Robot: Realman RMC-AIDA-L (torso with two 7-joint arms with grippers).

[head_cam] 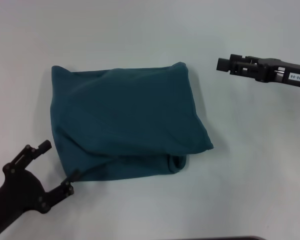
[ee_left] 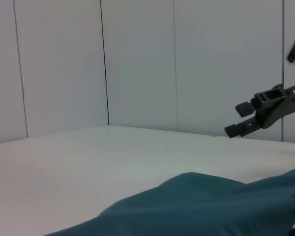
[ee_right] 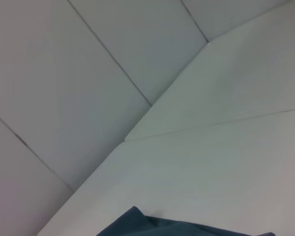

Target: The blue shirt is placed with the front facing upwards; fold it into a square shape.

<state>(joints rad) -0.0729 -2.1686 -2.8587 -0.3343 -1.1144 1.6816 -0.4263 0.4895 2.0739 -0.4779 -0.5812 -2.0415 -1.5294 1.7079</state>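
Blue shirt (head_cam: pixel 125 120) sits folded, table (head_cam: pixel 250 165) bare around; left gripper (head_cam: pixel 54 167) spread wide at its near-left corner, right gripper (head_cam: pixel 223 64) far-right, fingers wide too.

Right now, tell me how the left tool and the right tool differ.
The left tool sits at the blue shirt's near left corner, one finger touching the hem; the right tool hangs apart from it, off the far right corner. The left tool's fingers are spread wide; the right tool's fingers are spread wide too. Both are black, and neither holds the shirt.
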